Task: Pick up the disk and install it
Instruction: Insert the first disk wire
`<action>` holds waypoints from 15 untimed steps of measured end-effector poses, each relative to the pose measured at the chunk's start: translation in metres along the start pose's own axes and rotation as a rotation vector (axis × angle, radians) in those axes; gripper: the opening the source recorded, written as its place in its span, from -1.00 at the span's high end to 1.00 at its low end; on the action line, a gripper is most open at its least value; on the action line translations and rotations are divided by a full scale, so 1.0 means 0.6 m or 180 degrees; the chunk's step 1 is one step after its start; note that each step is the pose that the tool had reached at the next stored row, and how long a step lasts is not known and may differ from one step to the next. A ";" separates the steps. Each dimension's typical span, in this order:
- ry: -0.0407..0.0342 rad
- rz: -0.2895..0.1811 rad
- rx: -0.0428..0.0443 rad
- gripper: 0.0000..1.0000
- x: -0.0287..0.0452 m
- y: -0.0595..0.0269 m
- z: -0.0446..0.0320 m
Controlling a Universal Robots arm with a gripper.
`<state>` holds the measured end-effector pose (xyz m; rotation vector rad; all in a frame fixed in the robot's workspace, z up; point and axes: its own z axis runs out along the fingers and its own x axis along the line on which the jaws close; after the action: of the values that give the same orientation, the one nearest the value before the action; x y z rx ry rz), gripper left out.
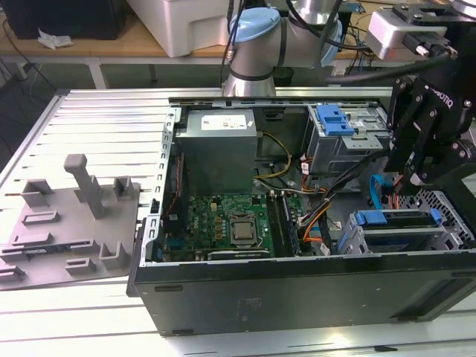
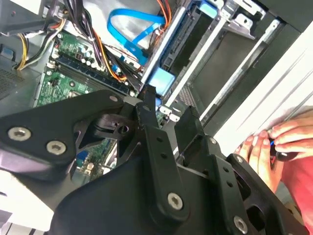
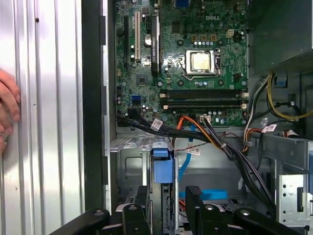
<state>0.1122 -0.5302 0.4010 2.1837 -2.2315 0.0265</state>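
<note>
The disk point(image 1: 394, 220) sits edge-up in the grey drive cage point(image 1: 446, 230) at the case's front corner, on the exterior view's right, with its blue carrier rail on top. Both wrist views look at its blue end tab, the disk point(image 3: 162, 169) point(image 2: 159, 81) lying in the cage slot. My black gripper point(image 1: 418, 178) hangs just above the cage. In both wrist views the gripper point(image 3: 167, 196) point(image 2: 166, 110) is open, its fingers apart on either side of the blue tab's line and holding nothing.
The open computer case holds a grey power-supply box point(image 1: 219, 149), a green motherboard point(image 1: 230, 223), loose cables point(image 1: 327, 216) and an upper cage with a blue bracket point(image 1: 335, 119). A grey fixture plate point(image 1: 67, 223) lies on the exterior view's left. A person's hand point(image 2: 274, 142) point(image 3: 7, 107) rests beside the case.
</note>
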 end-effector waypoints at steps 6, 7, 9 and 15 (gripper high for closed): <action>0.0282 0.0001 0.0005 0.12 -0.039 -0.010 0.002; 0.0303 0.0001 0.0006 0.12 -0.043 -0.013 0.002; 0.0344 0.0001 0.0005 0.12 -0.049 -0.018 0.003; 0.0510 0.0018 -0.0001 0.12 -0.056 -0.041 0.005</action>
<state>0.1372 -0.4975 0.3970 2.0933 -2.1511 0.1938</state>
